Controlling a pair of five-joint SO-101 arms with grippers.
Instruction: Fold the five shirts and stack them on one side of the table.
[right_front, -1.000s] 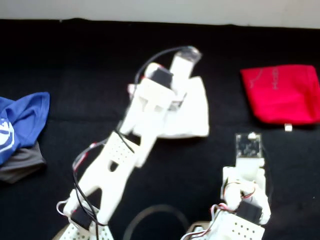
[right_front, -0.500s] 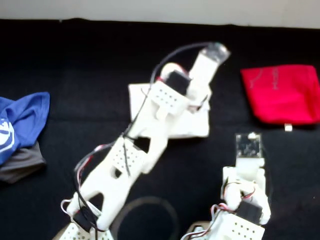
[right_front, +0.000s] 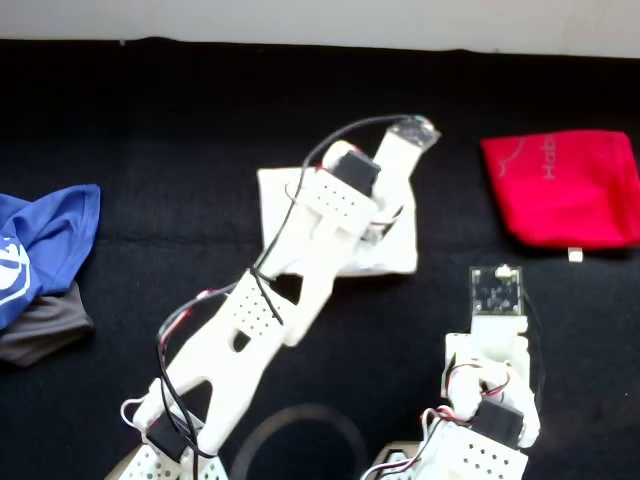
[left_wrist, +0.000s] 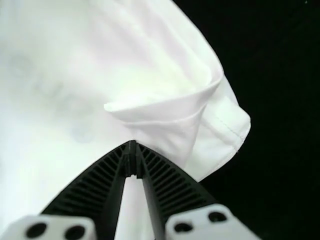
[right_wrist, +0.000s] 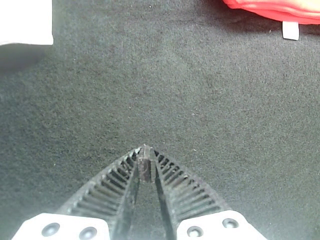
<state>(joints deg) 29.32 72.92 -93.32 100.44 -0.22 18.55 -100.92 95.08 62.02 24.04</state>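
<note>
Counter (right_front: 150, 130): black cloth, carrying four shirts by my count. Left arm (right_front: 260, 320): stretched out across the middle, over the white shirt (right_front: 392, 250). White shirt: mid-counter, partly folded into a rough rectangle, one edge lifted into a peaked fold. Red shirt (right_front: 565, 190): folded flat at the far right, well apart from the white one, and by my judgement the only finished piece and the start of the stack. Blue shirt (right_front: 45, 245): crumpled at the left edge, unfolded. Grey shirt (right_front: 45, 330): bunched under and just beside the blue, unfolded. Right arm (right_front: 495, 380): drawn in near its base. Left claw (left_wrist: 131, 150): clenched on nothing, just over the white shirt. Right claw (right_wrist: 145, 162): clenched on nothing, over bare counter. Estimate: one shirt done, one under way, the rest yet to fold and stack.
</note>
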